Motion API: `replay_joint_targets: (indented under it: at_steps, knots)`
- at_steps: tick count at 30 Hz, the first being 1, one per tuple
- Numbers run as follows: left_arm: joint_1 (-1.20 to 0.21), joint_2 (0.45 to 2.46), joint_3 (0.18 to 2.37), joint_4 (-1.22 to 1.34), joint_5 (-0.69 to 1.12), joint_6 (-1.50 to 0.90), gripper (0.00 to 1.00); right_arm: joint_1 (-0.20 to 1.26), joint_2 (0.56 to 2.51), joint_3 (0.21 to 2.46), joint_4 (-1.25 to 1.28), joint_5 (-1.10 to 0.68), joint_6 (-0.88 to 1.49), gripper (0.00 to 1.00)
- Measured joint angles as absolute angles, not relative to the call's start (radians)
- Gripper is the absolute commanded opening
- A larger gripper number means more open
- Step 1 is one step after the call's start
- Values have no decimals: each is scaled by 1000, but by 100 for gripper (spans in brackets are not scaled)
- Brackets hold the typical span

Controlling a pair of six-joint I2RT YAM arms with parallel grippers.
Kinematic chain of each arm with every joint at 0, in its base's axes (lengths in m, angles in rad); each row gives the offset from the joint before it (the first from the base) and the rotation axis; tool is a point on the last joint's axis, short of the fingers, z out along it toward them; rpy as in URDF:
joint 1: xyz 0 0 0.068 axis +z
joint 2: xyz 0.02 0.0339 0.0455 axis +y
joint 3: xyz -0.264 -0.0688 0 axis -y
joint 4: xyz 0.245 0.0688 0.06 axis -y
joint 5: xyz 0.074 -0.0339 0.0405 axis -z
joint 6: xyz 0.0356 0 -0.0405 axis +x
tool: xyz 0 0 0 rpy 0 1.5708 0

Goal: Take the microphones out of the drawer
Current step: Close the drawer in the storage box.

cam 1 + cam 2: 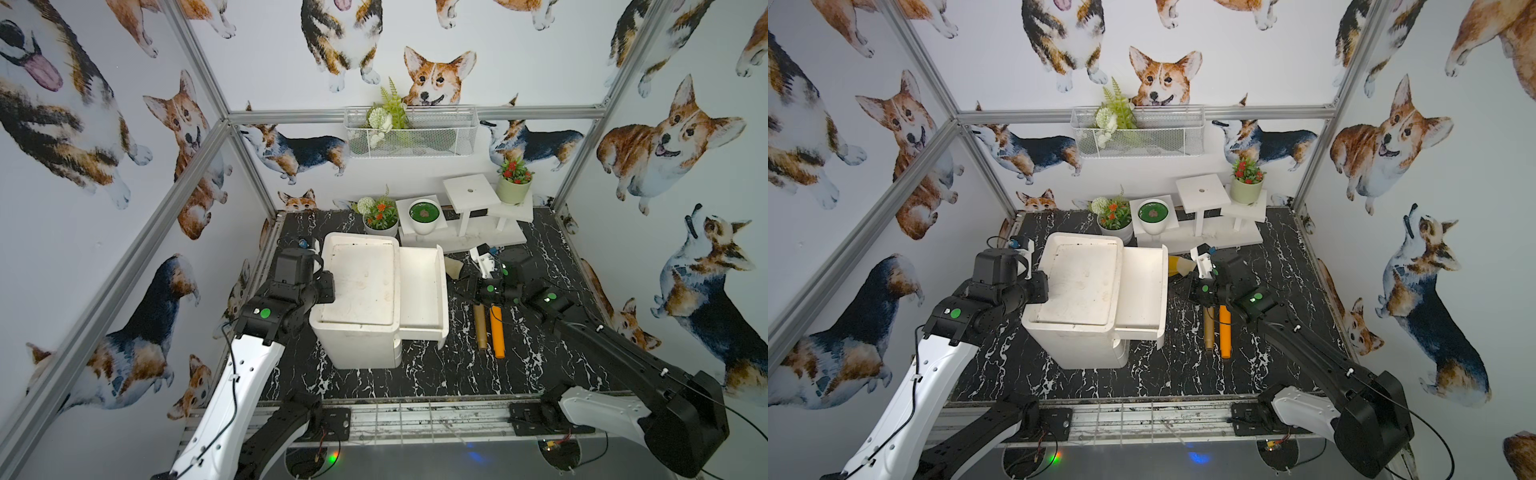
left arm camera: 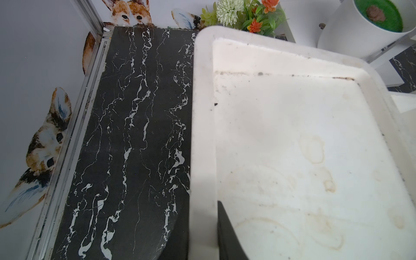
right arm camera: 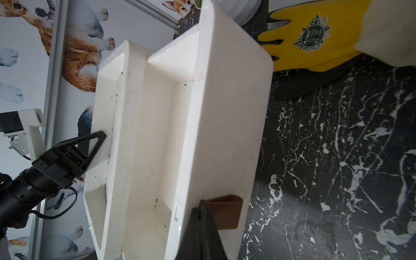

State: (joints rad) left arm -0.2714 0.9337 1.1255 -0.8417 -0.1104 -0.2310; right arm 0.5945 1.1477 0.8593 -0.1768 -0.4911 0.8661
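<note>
white cabinet [image 1: 1077,282], drawer [image 1: 1144,286] pulled open, orange cylinder [image 1: 1225,332] lying nearby

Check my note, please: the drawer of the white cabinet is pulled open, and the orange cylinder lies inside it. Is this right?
One detail is wrong. The drawer of the white cabinet is pulled open, but the orange cylinder lies outside it, on the black table. Both top views show this; the right wrist view shows the drawer empty.

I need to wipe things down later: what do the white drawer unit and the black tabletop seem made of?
The drawer unit looks like moulded white plastic, matte: rounded corners, seamless walls, brownish ring stains on top. The tabletop looks like black marble with white veins, dull finish; possibly a printed sheet, I cannot tell.
</note>
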Motion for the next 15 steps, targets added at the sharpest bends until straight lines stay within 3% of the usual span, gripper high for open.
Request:
replay_joint_targets:
  at_steps: [15]
  knots:
    - [-268, 932, 1114, -826, -177, -248, 0, 679, 1265, 941, -128, -408, 876, 0]
